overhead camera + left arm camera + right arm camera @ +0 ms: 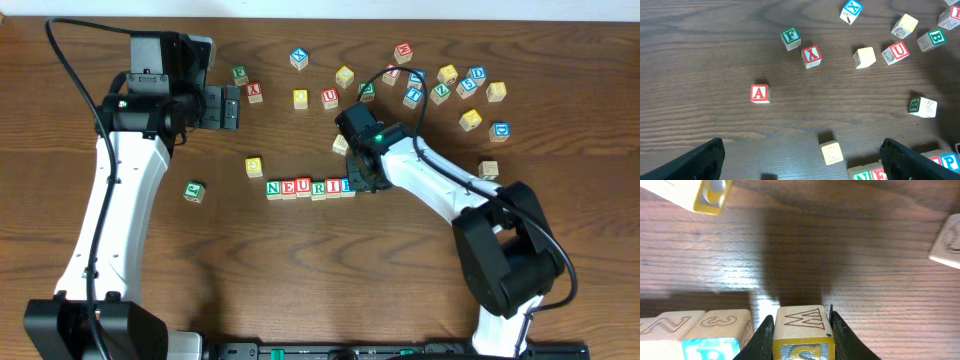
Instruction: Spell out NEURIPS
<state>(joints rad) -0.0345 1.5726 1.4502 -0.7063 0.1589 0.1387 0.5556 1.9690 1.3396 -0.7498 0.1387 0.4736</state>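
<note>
At the right end of the NEURIP row (305,188), the right hand (802,341) pinches a yellow-faced cube (801,322) engraved W; the left hand (805,160) is spread wide.

A dark wooden table (300,280) carries a row of lettered cubes (305,188) at its middle, a yellow cube (254,167) just left, a green-lettered cube (194,191) farther left, and loose cubes (440,85) scattered far right.

Overhead looks down; close wrist views share its cube row (310,188).
</note>
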